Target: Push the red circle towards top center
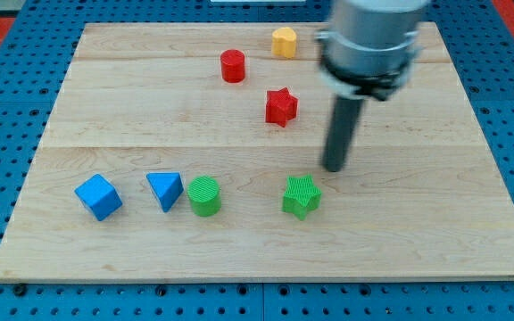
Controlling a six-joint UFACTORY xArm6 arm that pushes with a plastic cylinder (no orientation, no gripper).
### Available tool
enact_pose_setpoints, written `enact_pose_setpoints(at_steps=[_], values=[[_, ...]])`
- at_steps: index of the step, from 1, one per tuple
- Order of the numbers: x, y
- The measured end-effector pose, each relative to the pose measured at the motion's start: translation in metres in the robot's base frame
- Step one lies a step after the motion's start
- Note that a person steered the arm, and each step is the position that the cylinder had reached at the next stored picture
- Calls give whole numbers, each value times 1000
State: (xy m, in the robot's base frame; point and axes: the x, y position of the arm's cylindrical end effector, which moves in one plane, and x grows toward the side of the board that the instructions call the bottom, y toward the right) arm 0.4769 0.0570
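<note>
While my tip (334,168) stands just beside the green star-shaped block (302,195), well apart from the red cylindrical circle block (232,66), you are in the approach step. That block sits near the wooden board's (435,214) top edge, left of the yellow block (284,42). No jaws exist on this rod; route past the red star block (280,106) to the circle's left.

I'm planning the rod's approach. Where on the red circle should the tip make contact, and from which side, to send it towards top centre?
No grasp is possible, only a push. The red circular block is an upright cylinder, so press my tip squarely on its curved wall at the side facing the view's bottom-left. Off-centre contact would probably let it slip aside. My tip now sits far off, just beside the green star block.
</note>
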Motion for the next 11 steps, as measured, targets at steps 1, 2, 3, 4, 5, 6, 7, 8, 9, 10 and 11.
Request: enact_pose_setpoints(at_steps=[1, 2, 3, 4, 5, 6, 7, 8, 9, 10, 11], values=[[-23, -64], [-68, -92], [-108, -94], [-134, -92], [-149, -92], [-157, -90], [-161, -71], [-177, -71], [-205, -71], [-219, -93], [-244, -60]])
